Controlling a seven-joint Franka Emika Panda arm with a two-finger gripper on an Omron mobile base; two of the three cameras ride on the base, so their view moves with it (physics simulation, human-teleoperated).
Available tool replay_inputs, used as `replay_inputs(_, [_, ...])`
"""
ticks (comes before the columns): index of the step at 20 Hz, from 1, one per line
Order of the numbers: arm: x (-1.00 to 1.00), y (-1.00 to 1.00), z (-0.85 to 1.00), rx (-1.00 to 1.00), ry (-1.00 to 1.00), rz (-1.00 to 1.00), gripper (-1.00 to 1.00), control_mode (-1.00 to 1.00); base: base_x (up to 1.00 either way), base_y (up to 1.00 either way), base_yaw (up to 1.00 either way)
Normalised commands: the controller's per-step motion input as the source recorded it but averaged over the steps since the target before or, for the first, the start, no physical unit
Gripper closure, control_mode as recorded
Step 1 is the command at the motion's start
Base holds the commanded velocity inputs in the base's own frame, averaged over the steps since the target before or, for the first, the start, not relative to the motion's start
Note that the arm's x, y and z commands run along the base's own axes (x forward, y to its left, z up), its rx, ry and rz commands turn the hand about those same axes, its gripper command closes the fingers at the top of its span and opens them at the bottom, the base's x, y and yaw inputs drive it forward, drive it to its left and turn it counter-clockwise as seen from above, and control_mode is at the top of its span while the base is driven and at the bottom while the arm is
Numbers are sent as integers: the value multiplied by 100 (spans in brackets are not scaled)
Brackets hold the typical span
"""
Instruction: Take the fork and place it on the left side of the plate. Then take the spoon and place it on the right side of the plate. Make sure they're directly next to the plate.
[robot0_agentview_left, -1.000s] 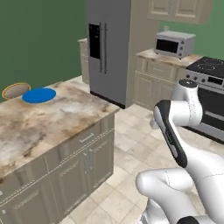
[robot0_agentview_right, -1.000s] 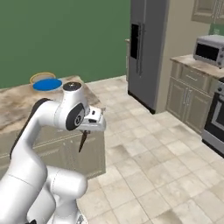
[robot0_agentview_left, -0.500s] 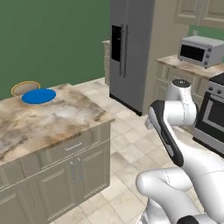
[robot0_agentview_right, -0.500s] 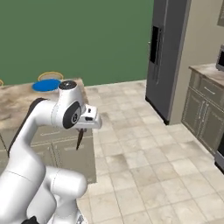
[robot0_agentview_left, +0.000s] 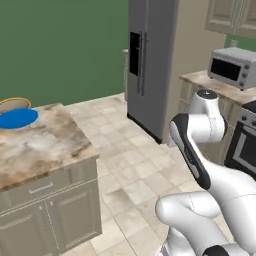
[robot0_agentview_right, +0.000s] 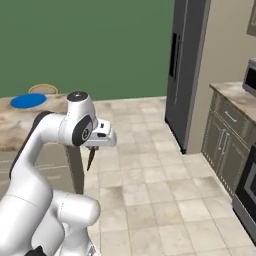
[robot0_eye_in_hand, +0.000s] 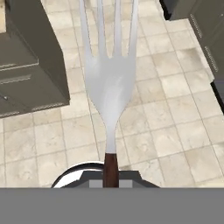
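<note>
My gripper (robot0_agentview_right: 93, 148) is shut on the fork (robot0_eye_in_hand: 109, 83), held out over the tiled floor beside the island. In the hand view the silver tines point away from me and the dark handle runs down between the fingers. From the right base view the fork (robot0_agentview_right: 90, 160) hangs as a thin dark sliver under the hand. The blue plate (robot0_agentview_left: 17, 118) lies at the far left end of the marble island top, and it appears again in the right base view, plate (robot0_agentview_right: 28, 101). The spoon is out of view.
A tan round stool with a yellow rim (robot0_agentview_left: 14, 103) stands beyond the island, behind the plate. The island cabinets (robot0_agentview_left: 45, 210) stand at my left. A steel fridge (robot0_agentview_left: 150, 60), a counter with a microwave (robot0_agentview_left: 231, 67) and a stove stand to the right; open tiled floor (robot0_agentview_right: 150, 175) lies between.
The whole picture has shifted in both base views, so the base has driven and turned; the island now sits further left. The arm keeps its pose with the fork in the gripper.
</note>
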Motion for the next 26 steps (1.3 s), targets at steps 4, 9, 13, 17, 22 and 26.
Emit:
replay_inputs(4, [0,0,0,0,0,0,100,100,100,-98,28])
replay_inputs(9, [0,0,0,0,0,0,100,100,100,-85,32])
replay_inputs(13, [0,0,0,0,0,0,100,100,100,-76,32])
replay_inputs(17, [0,0,0,0,0,0,100,100,100,-61,33])
replay_inputs(22, [0,0,0,0,0,0,100,100,100,-44,34])
replay_inputs(26, [0,0,0,0,0,0,100,100,100,-23,41])
